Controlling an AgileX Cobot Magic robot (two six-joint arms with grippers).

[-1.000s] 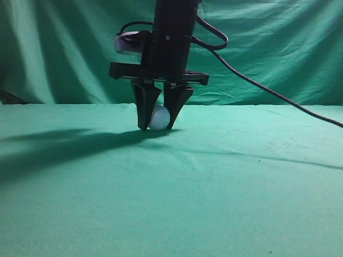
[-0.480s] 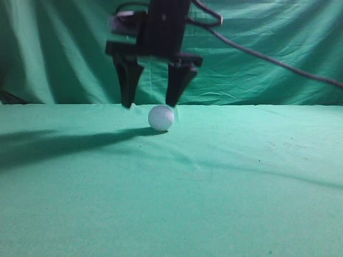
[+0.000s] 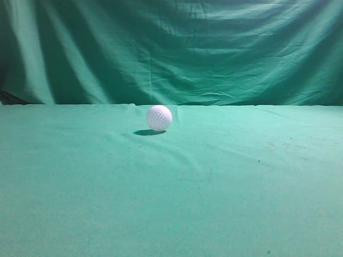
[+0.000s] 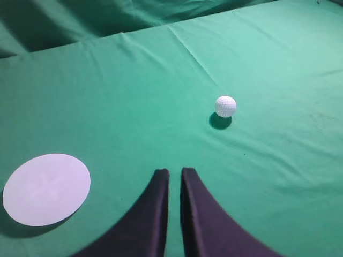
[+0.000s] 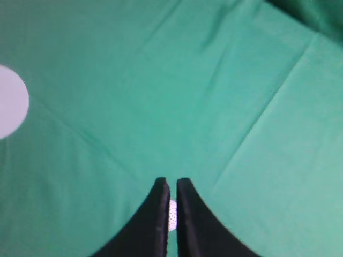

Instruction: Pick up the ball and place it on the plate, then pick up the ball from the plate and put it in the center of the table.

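The white dimpled ball [image 3: 159,118] rests alone on the green table [image 3: 225,187], with no gripper in the exterior view. In the left wrist view the ball [image 4: 225,106] lies ahead and to the right of my left gripper [image 4: 174,171], which is shut, empty and held above the cloth. A flat white round plate [image 4: 46,188] lies to its left. In the right wrist view my right gripper [image 5: 172,182] is shut and high above the table. A sliver of the ball [image 5: 171,215] shows through the narrow gap between its fingers, far below them.
The plate's edge [image 5: 9,108] also shows at the left of the right wrist view. The darker green backdrop curtain [image 3: 171,48] hangs behind the table. The cloth is slightly wrinkled, with creases running across it.
The gripper that held the ball on the table opened, let it go, rose and left the exterior view. The ball stayed where it was set down.
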